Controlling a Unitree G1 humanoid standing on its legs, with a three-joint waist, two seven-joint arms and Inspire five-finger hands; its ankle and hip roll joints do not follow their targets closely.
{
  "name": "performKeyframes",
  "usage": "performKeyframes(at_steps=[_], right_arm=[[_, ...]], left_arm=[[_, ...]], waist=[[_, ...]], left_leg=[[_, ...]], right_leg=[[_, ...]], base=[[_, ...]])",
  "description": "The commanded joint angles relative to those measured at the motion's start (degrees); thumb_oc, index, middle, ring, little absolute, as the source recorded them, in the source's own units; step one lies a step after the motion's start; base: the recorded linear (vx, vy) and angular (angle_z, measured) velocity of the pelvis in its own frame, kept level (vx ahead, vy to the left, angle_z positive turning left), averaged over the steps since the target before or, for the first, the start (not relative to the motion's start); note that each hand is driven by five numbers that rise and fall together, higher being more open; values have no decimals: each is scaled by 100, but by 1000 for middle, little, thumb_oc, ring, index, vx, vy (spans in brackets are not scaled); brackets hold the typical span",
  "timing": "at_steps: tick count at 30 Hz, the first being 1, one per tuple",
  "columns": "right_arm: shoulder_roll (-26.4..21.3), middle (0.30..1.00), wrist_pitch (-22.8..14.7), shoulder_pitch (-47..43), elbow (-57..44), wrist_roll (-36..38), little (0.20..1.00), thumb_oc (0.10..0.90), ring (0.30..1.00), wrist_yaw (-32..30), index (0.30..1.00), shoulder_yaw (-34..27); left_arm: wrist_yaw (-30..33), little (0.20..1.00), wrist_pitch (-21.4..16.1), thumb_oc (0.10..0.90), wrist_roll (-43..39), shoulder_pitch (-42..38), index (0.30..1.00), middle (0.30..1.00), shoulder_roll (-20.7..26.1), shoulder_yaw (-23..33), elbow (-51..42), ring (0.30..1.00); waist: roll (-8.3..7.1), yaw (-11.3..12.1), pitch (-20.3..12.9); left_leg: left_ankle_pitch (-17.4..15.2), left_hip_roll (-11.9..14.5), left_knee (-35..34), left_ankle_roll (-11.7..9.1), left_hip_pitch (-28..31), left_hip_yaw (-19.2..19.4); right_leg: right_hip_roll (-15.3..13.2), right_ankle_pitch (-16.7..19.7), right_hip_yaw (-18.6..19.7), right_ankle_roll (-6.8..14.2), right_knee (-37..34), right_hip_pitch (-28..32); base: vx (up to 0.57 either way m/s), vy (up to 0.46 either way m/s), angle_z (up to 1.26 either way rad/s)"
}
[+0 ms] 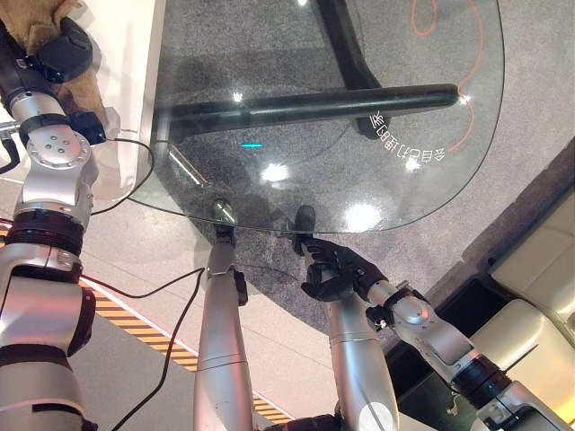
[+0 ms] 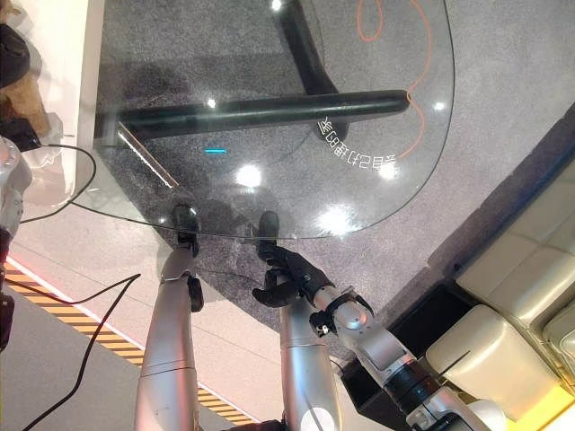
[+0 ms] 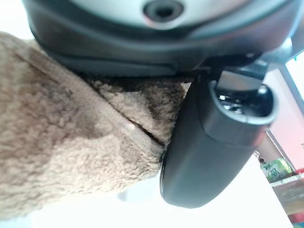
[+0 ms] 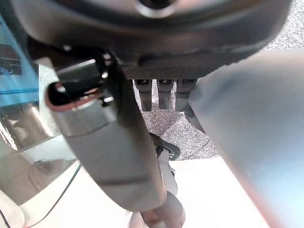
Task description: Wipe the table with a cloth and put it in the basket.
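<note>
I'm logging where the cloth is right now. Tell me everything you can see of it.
The cloth is tan-brown and fleecy, a thick pile fabric with a stitched hem line along one fold. It is bunched and folded, not spread out. The left robot hand is opening on it, the thumb pressing its edge. In the left eye view the cloth shows at the far left, over a white surface beside the glass table, not on the glass.

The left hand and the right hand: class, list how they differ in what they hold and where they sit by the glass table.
The left hand is opening on a tan fleecy cloth; the right hand holds nothing, fingers mostly open. The left hand is up beside the far left of the glass table, over a white surface; the right hand hangs low, by the table's near edge. Both are dark hands on silver-grey arms.
</note>
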Motion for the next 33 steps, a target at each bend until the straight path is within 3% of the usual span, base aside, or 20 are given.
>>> performKeyframes(at_steps=[1,9,19,23,24,26,27,33], right_arm=[[-159,900,159,775,177,103,900,800,900,-6,900,402],[-153,900,88,955,197,6,900,800,900,21,900,306],[-37,900,147,1110,307,-62,900,800,900,59,900,141],[29,900,178,1187,422,-81,900,800,900,65,900,47],[47,900,183,1123,458,-86,900,800,900,60,900,4],[77,900,203,1177,501,-68,900,800,900,57,900,21],[99,900,207,1128,534,-59,900,800,900,38,900,-22],[229,900,182,1154,858,-85,900,800,900,119,900,-172]], left_arm=[[27,900,-85,800,-207,169,900,900,108,92,53,900],[233,900,-303,800,50,487,900,900,238,350,-58,900],[435,900,-229,800,663,960,900,900,510,691,-399,900],[319,900,-215,800,682,1202,900,900,629,887,-539,900],[304,900,-218,800,699,1199,900,900,654,962,-582,900],[287,900,-236,800,714,1319,900,900,648,998,-611,900],[264,900,-257,800,726,1338,900,900,661,1076,-673,900],[52,900,-326,800,765,1741,900,900,659,1354,-862,900]], waist=[[19,49,-113],[145,138,-113],[315,326,-113],[356,411,-113],[342,411,-113],[357,448,-113],[343,461,-113],[359,578,-113]], left_leg=[[-1087,-347,570,385,273,777],[-1058,-357,403,396,672,769],[-1011,-380,192,405,1309,745],[-995,-409,75,399,1624,720],[-794,-426,-5,426,1542,775],[-962,-428,0,402,1773,705],[-783,-438,-63,424,1711,758],[-715,-473,-272,395,2205,669]], right_leg=[[403,824,209,160,-886,-17],[381,711,202,130,-919,320],[308,550,122,90,-909,919],[278,483,70,89,-942,1243],[246,646,27,45,-1024,1180],[267,467,40,84,-968,1399],[243,608,-5,37,-1037,1362],[244,511,-60,29,-1089,1868]], base=[[0,0,0],[-3,-3,0],[-5,-7,0],[-45,-43,3],[-40,-50,3],[-35,-42,8],[-119,-77,8],[-62,-79,7]])
